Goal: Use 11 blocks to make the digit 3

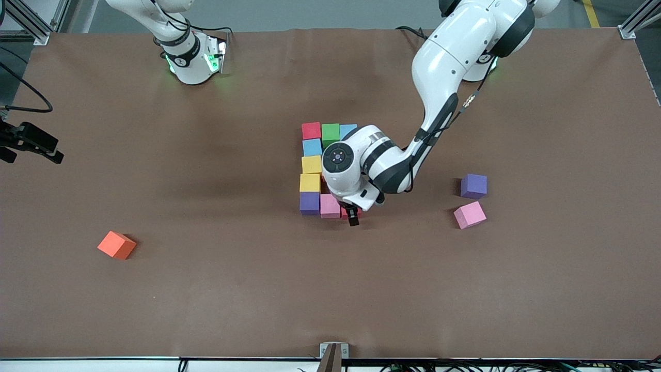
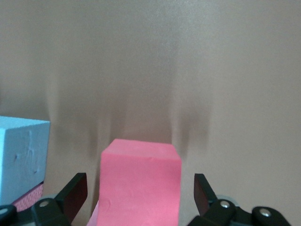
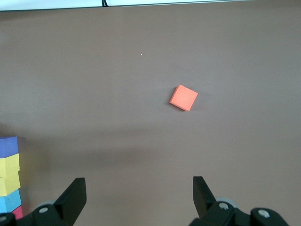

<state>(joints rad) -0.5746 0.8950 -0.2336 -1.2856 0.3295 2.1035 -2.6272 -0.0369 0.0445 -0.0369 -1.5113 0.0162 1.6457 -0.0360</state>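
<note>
Step in hand: placing — left gripper (image 1: 353,217) low over bottom row of block group (image 1: 320,168), jaws spread wide, red block (image 2: 140,181) between fingers (image 2: 75,193) but apparently let go, beside pink block (image 1: 329,205).

Right gripper (image 3: 138,200): released, empty, arm waiting near its base.

Loose stock: purple block (image 1: 473,186), second pink block (image 1: 469,214) toward left arm's end. Orange cube (image 1: 117,245) — not needed.

Next, likely: lift left gripper clear, withdraw arm.
</note>
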